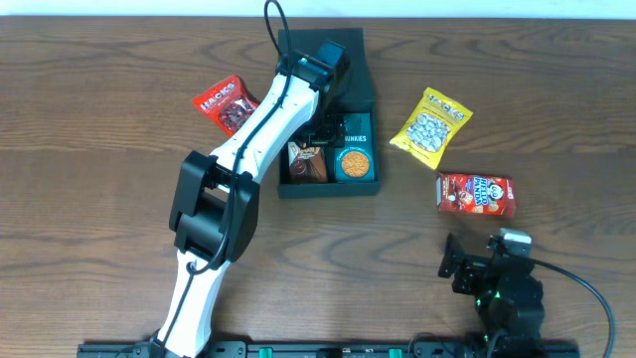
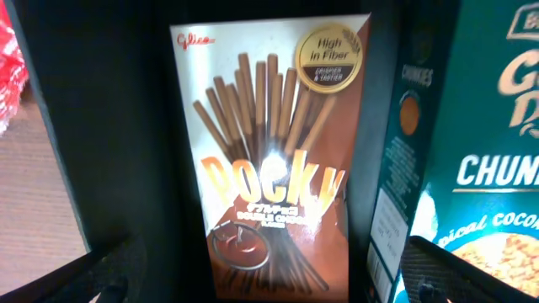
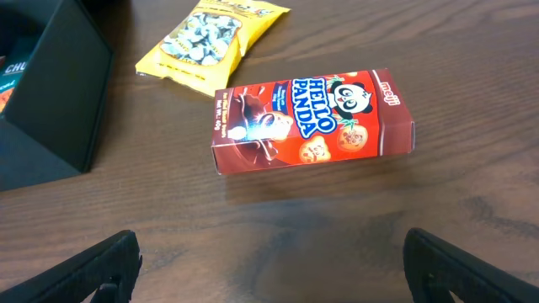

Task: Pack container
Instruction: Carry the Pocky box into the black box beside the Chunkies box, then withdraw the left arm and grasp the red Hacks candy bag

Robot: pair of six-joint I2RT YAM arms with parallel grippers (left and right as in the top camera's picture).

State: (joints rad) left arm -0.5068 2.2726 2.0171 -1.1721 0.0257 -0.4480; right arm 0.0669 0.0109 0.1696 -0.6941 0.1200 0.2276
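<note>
The dark teal container (image 1: 328, 190) lies open at the table's back centre, its lid flapped away behind it. Inside lie a brown Pocky box (image 1: 306, 162) and a teal Chunkies box (image 1: 354, 155) side by side. My left gripper (image 1: 320, 134) hovers over the container, open. In the left wrist view the Pocky box (image 2: 269, 151) lies flat on the container floor (image 2: 118, 126), with my left gripper (image 2: 274, 282) straddling its lower end and both fingers clear of it. My right gripper (image 1: 465, 267) stands open near the front edge, holding nothing.
A red Hello Panda box (image 3: 312, 118) lies on the wood just ahead of my right gripper (image 3: 274, 269). A yellow snack packet (image 1: 429, 125) sits right of the container. A red Hacks packet (image 1: 227, 102) lies to its left, beside the left arm.
</note>
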